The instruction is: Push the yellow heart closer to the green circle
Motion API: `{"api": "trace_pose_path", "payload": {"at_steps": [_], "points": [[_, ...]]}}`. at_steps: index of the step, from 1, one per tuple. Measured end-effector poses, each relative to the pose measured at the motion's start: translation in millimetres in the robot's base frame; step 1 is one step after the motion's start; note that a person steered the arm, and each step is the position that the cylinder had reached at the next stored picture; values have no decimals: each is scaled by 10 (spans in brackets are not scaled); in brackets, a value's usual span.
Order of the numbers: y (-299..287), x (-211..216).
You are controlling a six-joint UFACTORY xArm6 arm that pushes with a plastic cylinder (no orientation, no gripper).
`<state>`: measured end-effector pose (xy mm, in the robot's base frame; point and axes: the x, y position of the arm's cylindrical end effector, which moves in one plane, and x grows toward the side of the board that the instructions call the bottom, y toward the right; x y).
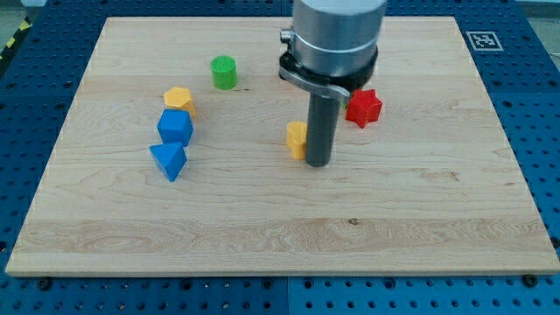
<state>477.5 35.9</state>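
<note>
1. My tip (318,164) rests on the board (262,219) near its middle, touching or just beside the right side of the yellow heart (297,138), which the rod partly hides.
2. I carry no claw, only this straight dark rod, so nothing opens, closes or grips.
3. The green circle (224,72) stands toward the board's top edge, up and left of the heart and well apart from it.
4. The red star (363,107) sits just right of the rod, nearer the top edge.
5. Toward the left edge three blocks run in a short column: a yellow hexagon (178,99), a blue block (175,128) touching it below, then a blue triangle (169,161).
6. A black-and-white square marker (480,40) is printed at the top right corner; I can read no writing or brand anywhere.
</note>
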Motion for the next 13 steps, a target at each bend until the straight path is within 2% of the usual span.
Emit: {"api": "trace_pose_path", "payload": {"at_steps": [3, 6, 11, 13], "points": [[-659, -522], [-507, -535], [-506, -1112], [-561, -1166]]}}
